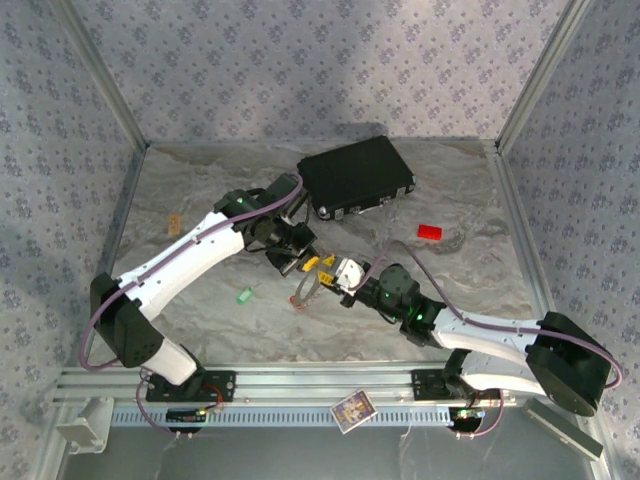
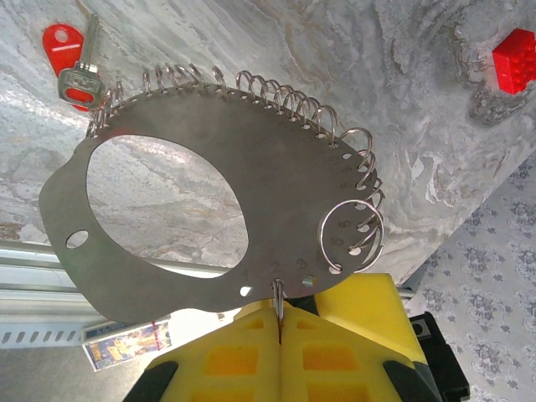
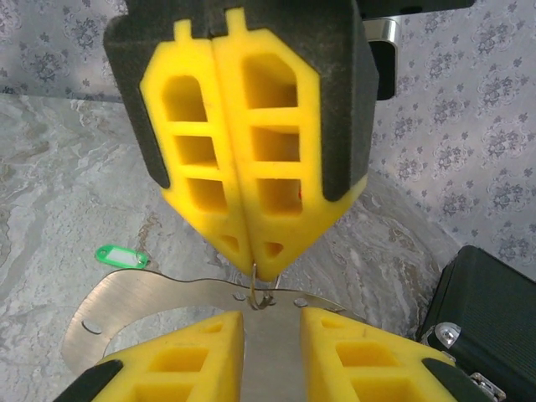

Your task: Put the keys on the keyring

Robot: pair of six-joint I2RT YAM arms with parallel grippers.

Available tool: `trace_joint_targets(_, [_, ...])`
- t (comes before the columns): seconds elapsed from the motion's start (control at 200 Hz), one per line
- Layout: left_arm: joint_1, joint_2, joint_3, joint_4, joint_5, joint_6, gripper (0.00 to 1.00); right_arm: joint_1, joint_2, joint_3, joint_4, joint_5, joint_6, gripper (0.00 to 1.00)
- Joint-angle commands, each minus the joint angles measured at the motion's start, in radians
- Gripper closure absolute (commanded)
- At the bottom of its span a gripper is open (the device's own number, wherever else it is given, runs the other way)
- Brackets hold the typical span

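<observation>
Clamping keyring, left pincer.

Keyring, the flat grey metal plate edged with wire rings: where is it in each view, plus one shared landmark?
Top external: keyring, small, just below frame centre.
Left wrist: keyring spans mid-frame, big oval hole at left.
Right wrist: keyring along the bottom, curving left.
Shared landmark: left gripper, yellow-fingered, shut on the plate's edge.

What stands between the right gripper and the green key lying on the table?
The keyring does: its metal plate, clamped by the left gripper, sits between the right gripper's fingers, and the green key lies on the table past the plate. Nothing else visible blocks it.
</observation>
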Motion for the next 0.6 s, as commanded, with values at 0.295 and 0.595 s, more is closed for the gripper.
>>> trace_joint_targets(0.295, [0.005, -0.034, -0.011, 0.035, 0.035, -0.06, 1.0, 0.004, 0.04, 0.045, 0.032, -0.017, -0.013, 0.75])
trace_joint_targets(0.595, [0.0, -0.039, -0.022, 0.047, 0.043, -0.069, 1.0, -0.006, 0.066, 0.061, 0.082, -0.003, 0.001, 0.79])
